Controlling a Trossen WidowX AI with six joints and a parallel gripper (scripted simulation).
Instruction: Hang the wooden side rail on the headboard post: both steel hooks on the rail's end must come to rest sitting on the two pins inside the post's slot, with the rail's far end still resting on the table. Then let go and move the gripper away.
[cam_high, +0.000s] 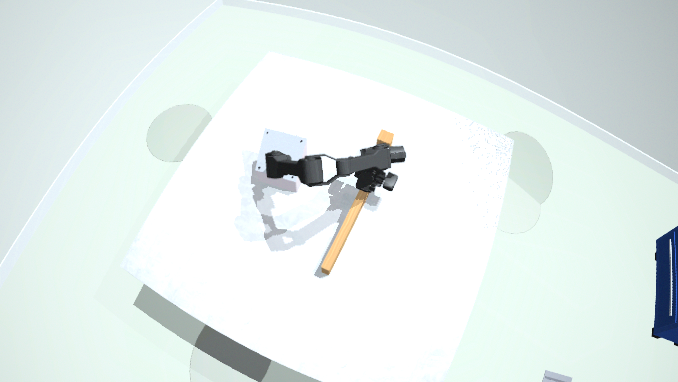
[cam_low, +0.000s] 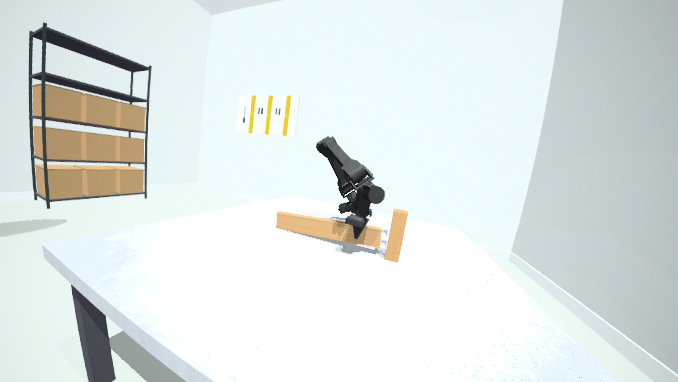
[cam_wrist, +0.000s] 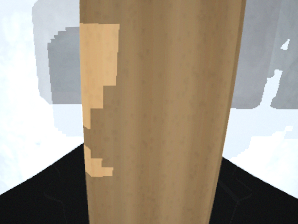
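Observation:
The wooden side rail runs from its far end, low at the table, to the headboard post, which stands upright. My gripper is shut on the rail near its hooked end, one black finger on each side. In the exterior view the grey steel hooks show in a narrow gap between the rail's end and the post. The post's slot and pins are hidden, so whether the hooks touch the pins cannot be told. A shadow lies under the hooked end.
The arm's pale base plate is on the white table, left of the rail in the top view. The arm reaches over the table and covers part of the rail and the area beside the post. A shelf with boxes stands far behind.

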